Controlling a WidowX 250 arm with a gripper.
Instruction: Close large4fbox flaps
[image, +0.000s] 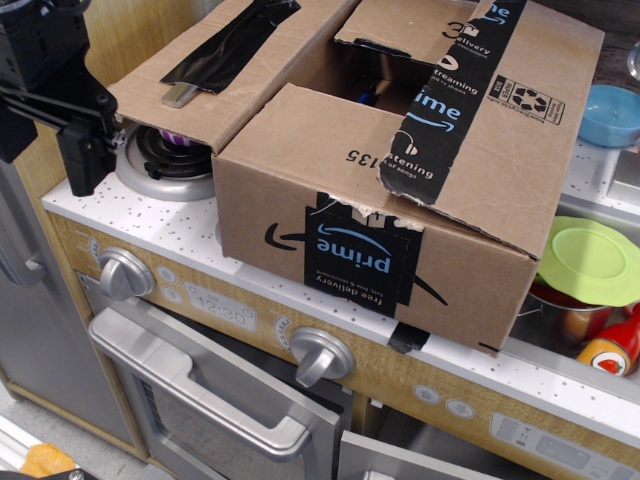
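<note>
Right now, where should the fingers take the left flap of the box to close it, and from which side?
Take the left flap at its free outer edge, near the corner by the gripper, coming from the left and below. That flap splays outward over the burner, so its underside is exposed there; pushing it up and rightward should fold it over the box.

Toy kitchen: stove knobs (322, 355), burner (165, 157).

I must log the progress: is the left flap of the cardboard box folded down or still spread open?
Spread open. The left flap slants outward over the toy stove burner, leaving the box interior visible.
</note>
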